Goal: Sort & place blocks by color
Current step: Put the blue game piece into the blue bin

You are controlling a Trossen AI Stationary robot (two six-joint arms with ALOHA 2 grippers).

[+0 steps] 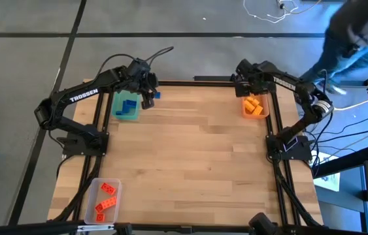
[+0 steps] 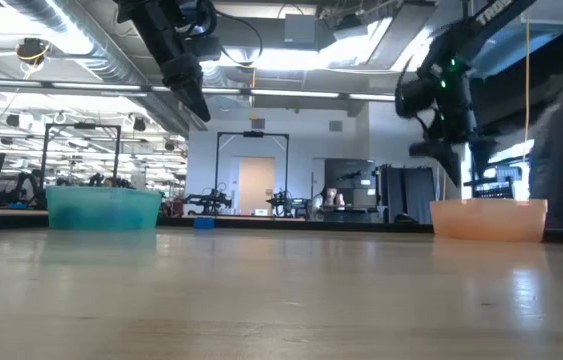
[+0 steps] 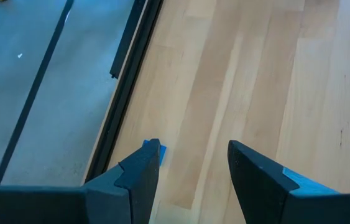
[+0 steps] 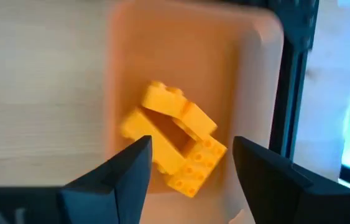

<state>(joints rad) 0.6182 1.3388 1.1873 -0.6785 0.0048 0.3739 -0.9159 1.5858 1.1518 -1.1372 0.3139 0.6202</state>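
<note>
My left gripper (image 1: 148, 96) hangs open above the table's far edge, beside a lone blue block (image 1: 156, 95) lying on the wood to the right of the green tray (image 1: 119, 115). In the left wrist view that blue block (image 3: 157, 152) peeks out past one finger. More blue blocks (image 1: 129, 106) lie in the green tray. My right gripper (image 4: 190, 162) is open above the orange tray (image 1: 265, 112), over a pile of yellow-orange blocks (image 4: 175, 143). Red-orange blocks (image 1: 106, 199) lie in the clear tray (image 1: 93, 189).
The green tray (image 2: 101, 208) and the orange tray (image 2: 488, 220) stand near the far corners, and the clear tray sits at the near left corner. Bare wood (image 1: 190, 150) spreads between them. A person (image 1: 357, 39) leans in beyond the table's far right corner.
</note>
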